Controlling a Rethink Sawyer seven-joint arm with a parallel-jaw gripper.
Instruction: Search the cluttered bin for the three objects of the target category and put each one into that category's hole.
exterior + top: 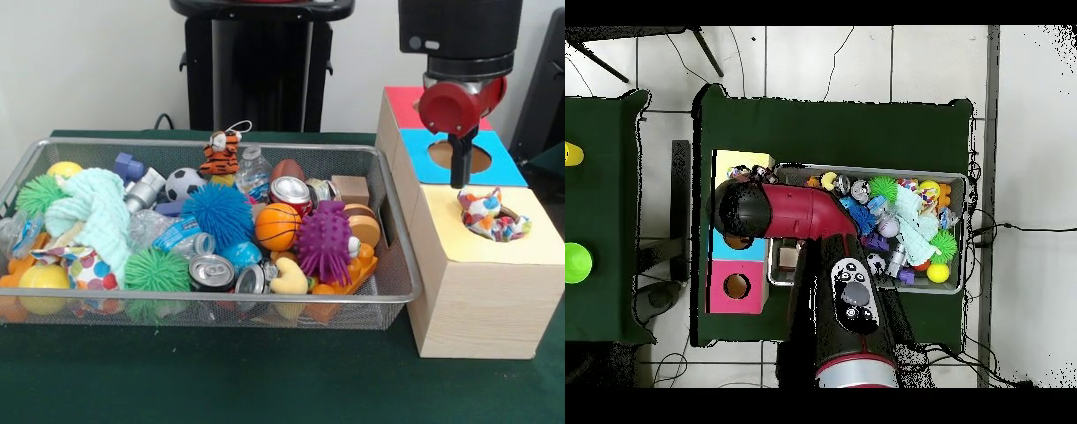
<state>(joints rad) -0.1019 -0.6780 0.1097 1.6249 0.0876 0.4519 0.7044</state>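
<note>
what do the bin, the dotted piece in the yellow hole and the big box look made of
Bin: silver wire mesh, apparently metal, see-through with a thick shiny rim.
Dotted piece: soft cloth, it crumples and sags into the hole.
Box: pale wood-grain sides, possibly laminate, with a matte yellow top.

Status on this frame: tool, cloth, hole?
Tool above the yellow-topped box, empty, whether the grip is open or closed unreadable. Dotted cloth bunched in the hole, partly sticking out. Another dotted cloth in the bin.
</note>
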